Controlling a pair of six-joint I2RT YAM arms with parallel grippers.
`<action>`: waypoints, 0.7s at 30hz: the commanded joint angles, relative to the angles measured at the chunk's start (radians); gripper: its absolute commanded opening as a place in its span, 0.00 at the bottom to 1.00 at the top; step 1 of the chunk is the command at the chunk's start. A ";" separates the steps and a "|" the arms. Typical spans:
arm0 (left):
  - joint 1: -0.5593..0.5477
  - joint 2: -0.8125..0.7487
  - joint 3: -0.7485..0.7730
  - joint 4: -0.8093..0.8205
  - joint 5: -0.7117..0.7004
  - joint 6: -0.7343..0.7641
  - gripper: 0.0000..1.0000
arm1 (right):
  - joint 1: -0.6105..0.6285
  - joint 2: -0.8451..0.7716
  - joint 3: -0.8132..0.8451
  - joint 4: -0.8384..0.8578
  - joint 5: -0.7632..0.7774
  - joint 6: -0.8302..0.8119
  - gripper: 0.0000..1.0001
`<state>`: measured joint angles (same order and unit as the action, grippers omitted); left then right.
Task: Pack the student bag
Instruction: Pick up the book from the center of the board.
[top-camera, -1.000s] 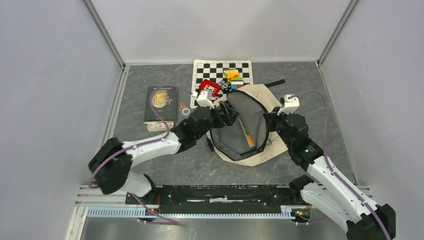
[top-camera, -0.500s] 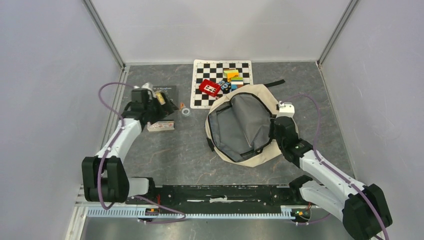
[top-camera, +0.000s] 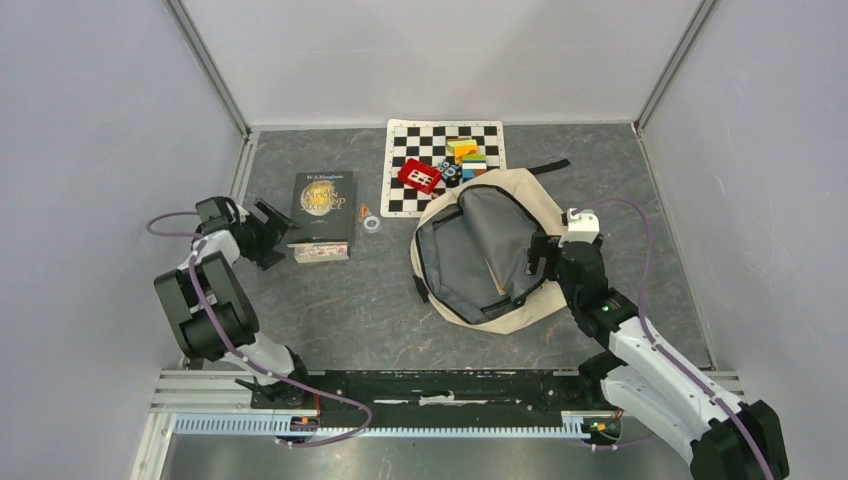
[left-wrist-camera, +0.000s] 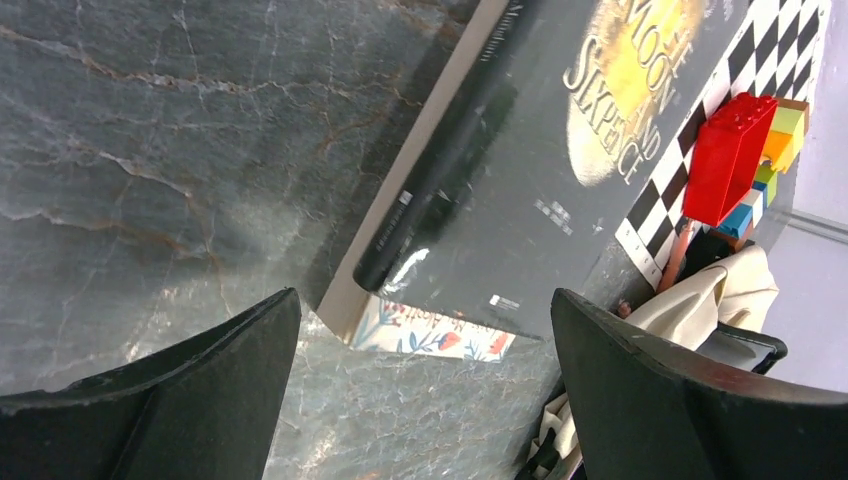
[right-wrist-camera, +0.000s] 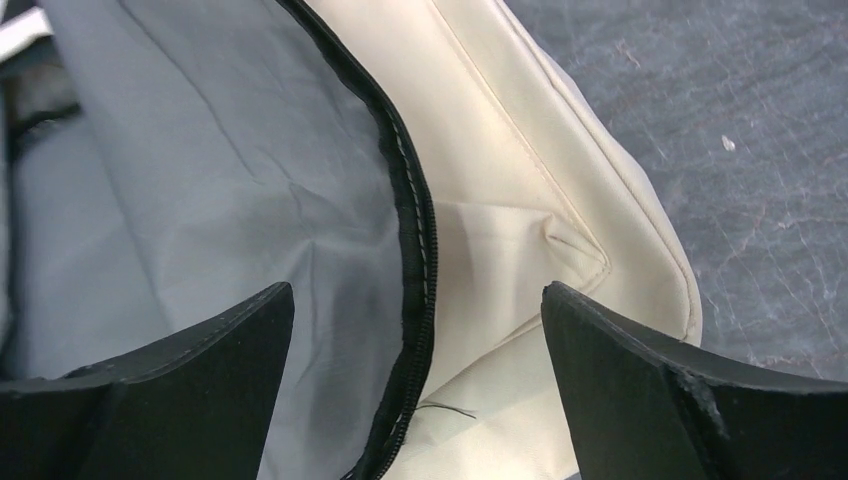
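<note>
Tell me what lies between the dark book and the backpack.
Top view: a small orange piece and a pale ring lie beside the book; from there to the backpack the grey table is bare.

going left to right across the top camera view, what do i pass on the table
left gripper → dark book → small ring → student bag

left arm (top-camera: 208, 300) swung to book (top-camera: 325, 205); right jaws opened
</note>
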<state>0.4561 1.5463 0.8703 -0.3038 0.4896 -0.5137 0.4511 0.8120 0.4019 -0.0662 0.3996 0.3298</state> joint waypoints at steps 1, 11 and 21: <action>0.013 0.076 0.040 0.072 0.114 -0.023 1.00 | -0.002 -0.061 -0.006 0.059 -0.064 -0.034 0.98; 0.021 0.239 0.108 0.115 0.193 -0.050 0.80 | -0.002 -0.092 0.050 0.053 -0.112 -0.046 0.98; 0.034 0.222 0.096 0.141 0.220 -0.066 0.47 | -0.002 -0.098 0.059 0.036 -0.119 -0.033 0.98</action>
<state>0.4831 1.7840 0.9501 -0.1986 0.6754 -0.5537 0.4511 0.7242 0.4084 -0.0460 0.2905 0.2985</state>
